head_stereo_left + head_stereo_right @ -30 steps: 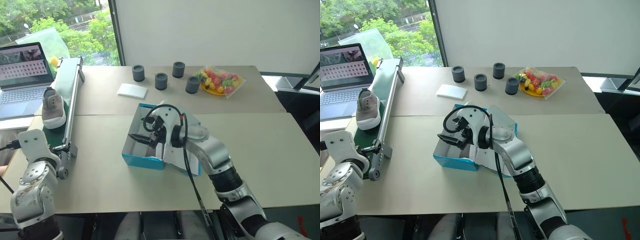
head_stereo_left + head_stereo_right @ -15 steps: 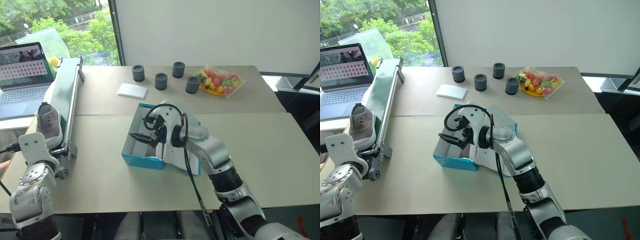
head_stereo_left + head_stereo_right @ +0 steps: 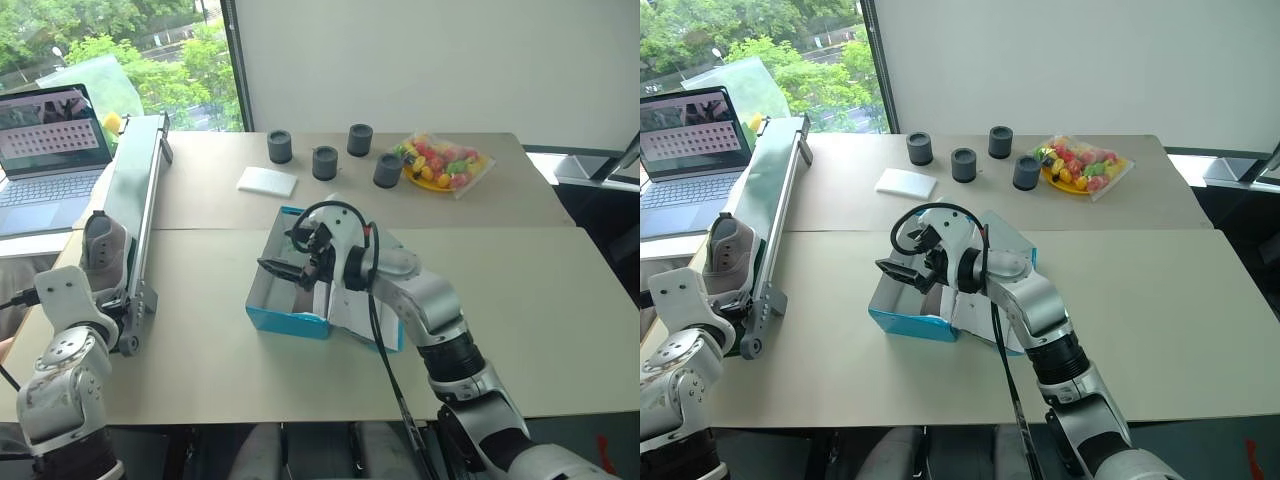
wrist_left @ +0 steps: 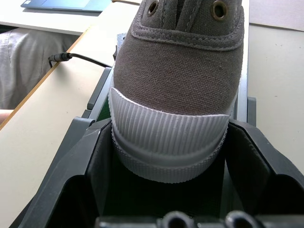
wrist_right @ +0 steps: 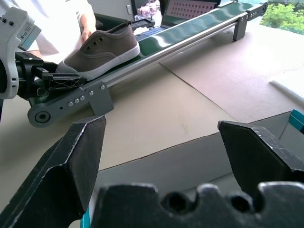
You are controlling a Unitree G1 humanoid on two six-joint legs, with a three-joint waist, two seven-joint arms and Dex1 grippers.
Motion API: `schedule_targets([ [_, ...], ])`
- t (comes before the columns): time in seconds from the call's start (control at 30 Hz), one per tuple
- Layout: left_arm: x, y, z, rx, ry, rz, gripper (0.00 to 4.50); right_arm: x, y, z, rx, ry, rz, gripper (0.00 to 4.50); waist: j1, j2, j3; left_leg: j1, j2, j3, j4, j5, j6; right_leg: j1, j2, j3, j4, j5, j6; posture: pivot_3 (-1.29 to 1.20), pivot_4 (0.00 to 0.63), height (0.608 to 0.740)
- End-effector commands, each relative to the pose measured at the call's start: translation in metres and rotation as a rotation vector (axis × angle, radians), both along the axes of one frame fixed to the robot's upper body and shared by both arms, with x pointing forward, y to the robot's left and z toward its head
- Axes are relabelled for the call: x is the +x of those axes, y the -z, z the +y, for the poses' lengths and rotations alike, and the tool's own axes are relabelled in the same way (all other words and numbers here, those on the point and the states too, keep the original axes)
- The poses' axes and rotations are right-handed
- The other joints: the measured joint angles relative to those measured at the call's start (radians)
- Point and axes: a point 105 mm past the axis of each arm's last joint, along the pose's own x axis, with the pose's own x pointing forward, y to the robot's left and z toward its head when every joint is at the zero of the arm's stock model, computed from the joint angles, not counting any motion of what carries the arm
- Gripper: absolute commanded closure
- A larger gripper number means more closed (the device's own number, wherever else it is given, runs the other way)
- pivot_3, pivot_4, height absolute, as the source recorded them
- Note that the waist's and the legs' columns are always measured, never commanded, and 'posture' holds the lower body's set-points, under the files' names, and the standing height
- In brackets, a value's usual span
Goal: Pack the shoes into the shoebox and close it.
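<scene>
The setting was a pale beige table (image 3: 520,300) beside a window, with a laptop (image 3: 50,150) at the upper left of the head views and a narrow green conveyor belt (image 3: 130,200) running down the left side.

One shoe (image 4: 178,90) sat at the near end of the belt, at the left edge of the head views, toe toward the robot. In the left wrist view the left gripper (image 4: 175,156) had a finger on either side of the white toe cap, close against the rubber. Whether the fingers (image 4: 251,161) were truly pressing on the sole could not be told.

The shoebox (image 3: 290,300) lay open at centre frame, turquoise walls showing, lid flap folded out to the right. The right gripper (image 5: 166,142) hovered over the box's near-left portion with its jaws spread wide and nothing between them.

Four dark cups (image 3: 322,162), a white pad (image 3: 267,181) and a plate of coloured sweets (image 3: 440,165) stood along the upper part of the frame, well apart from the work.

Risks noted: a grasp taken only at the rounded toe cap seemed likely to let the shoe pivot or slip free on lifting. The belt's end bracket sat just beside the fingers and could snag them. The right arm over the box might obstruct placement.
</scene>
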Motion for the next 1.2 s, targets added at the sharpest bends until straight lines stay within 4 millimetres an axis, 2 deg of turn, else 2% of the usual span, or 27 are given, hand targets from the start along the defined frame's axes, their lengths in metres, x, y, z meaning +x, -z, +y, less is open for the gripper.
schedule_targets([
  [0.03,0.001,0.000,0.000,-0.012,-0.004,0.001,1.62,-0.003,-0.023,-0.001,0.040,-0.007,-0.061,0.00,0.000,0.000,0.000,0.000,0.000,0.000,0.000,0.000,0.000,0.000,0.000,0.000,0.000,0.000,0.000,0.00,0.150,0.726],
  [0.17,0.003,-0.002,-0.001,-0.010,-0.004,-0.015,1.62,-0.002,-0.022,-0.001,0.035,-0.002,-0.061,0.00,0.000,0.000,0.000,0.000,0.000,0.000,0.000,0.000,0.000,0.000,0.000,0.000,0.000,0.000,0.000,0.00,0.150,0.726],
  [0.23,0.007,-0.014,-0.003,0.010,-0.001,-0.081,1.62,0.000,-0.022,-0.002,0.033,0.002,-0.062,0.00,0.001,0.000,0.000,0.000,0.000,0.000,0.000,0.000,0.000,0.000,0.000,0.000,0.000,0.000,0.000,0.00,0.150,0.726],
  [0.3,0.012,-0.044,-0.005,0.046,-0.010,-0.251,1.62,0.001,-0.022,-0.002,0.035,0.005,-0.062,0.00,0.003,0.000,0.000,0.000,0.000,0.000,0.000,0.000,0.000,0.000,0.000,0.000,0.000,0.000,0.000,0.00,0.150,0.726],
  [0.4,0.017,-0.073,-0.019,0.122,0.035,-0.382,1.62,0.002,-0.024,-0.001,0.046,0.010,-0.056,0.00,0.005,-0.003,-0.001,-0.002,0.000,-0.001,0.000,0.001,-0.001,-0.001,0.000,-0.001,0.000,0.000,0.000,0.00,0.150,0.726],
  [0.5,0.022,-0.088,-0.039,0.175,0.103,-0.465,1.62,0.005,-0.027,-0.001,0.082,0.023,-0.027,0.00,0.004,-0.003,-0.001,-0.003,0.000,0.000,0.000,0.000,-0.001,-0.001,-0.001,0.000,-0.001,0.000,0.000,0.00,0.150,0.726],
  [0.63,0.032,-0.092,-0.077,0.131,0.230,-0.536,1.62,0.021,-0.040,-0.003,0.283,0.075,0.217,0.00,0.001,-0.003,-0.001,-0.002,0.000,0.000,-0.001,0.000,-0.001,-0.001,-0.001,0.000,-0.001,0.000,0.000,0.00,0.150,0.726],
  [0.7,0.039,-0.089,-0.107,0.087,0.351,-0.546,1.62,0.031,-0.044,-0.002,0.421,0.078,0.427,0.00,0.000,-0.003,-0.001,-0.002,0.000,0.000,-0.001,0.000,-0.001,-0.001,0.000,0.000,-0.001,0.001,0.000,0.00,0.150,0.726],
  [0.77,0.042,-0.087,-0.127,0.053,0.422,-0.551,1.62,0.031,-0.046,0.002,0.485,0.036,0.556,0.00,0.004,-0.003,-0.001,-0.002,0.000,0.000,0.000,0.000,-0.001,-0.001,0.000,0.000,-0.001,0.001,-0.001,0.00,0.150,0.726],
  [0.87,0.041,-0.084,-0.184,-0.104,0.644,-0.567,1.62,0.025,-0.051,0.013,0.562,-0.083,0.726,0.00,0.006,-0.003,-0.001,-0.004,0.000,0.000,0.000,0.000,-0.001,-0.001,-0.001,-0.001,-0.002,0.001,-0.001,0.00,0.150,0.726],
  [0.93,0.036,-0.080,-0.209,-0.144,0.749,-0.553,1.62,0.026,-0.052,0.014,0.565,-0.087,0.749,0.00,0.004,-0.003,-0.001,-0.006,0.000,0.001,0.000,0.000,-0.001,-0.003,-0.001,-0.001,-0.002,0.001,0.000,0.00,0.150,0.726],
  [1.1,0.027,-0.072,-0.235,-0.216,0.864,-0.516,1.62,0.028,-0.052,0.014,0.571,-0.074,0.760,0.00,-0.016,-0.002,-0.001,-0.007,0.000,0.002,0.000,0.000,0.000,-0.004,0.000,0.000,-0.001,0.001,0.000,0.00,0.150,0.726],
  [1.2,0.024,-0.068,-0.243,-0.240,0.909,-0.490,1.62,0.030,-0.058,0.012,0.609,-0.071,0.757,0.00,-0.015,-0.002,0.000,-0.006,0.001,0.002,0.000,0.000,0.000,-0.003,0.001,0.000,-0.001,0.001,0.000,0.00,0.150,0.726],
])
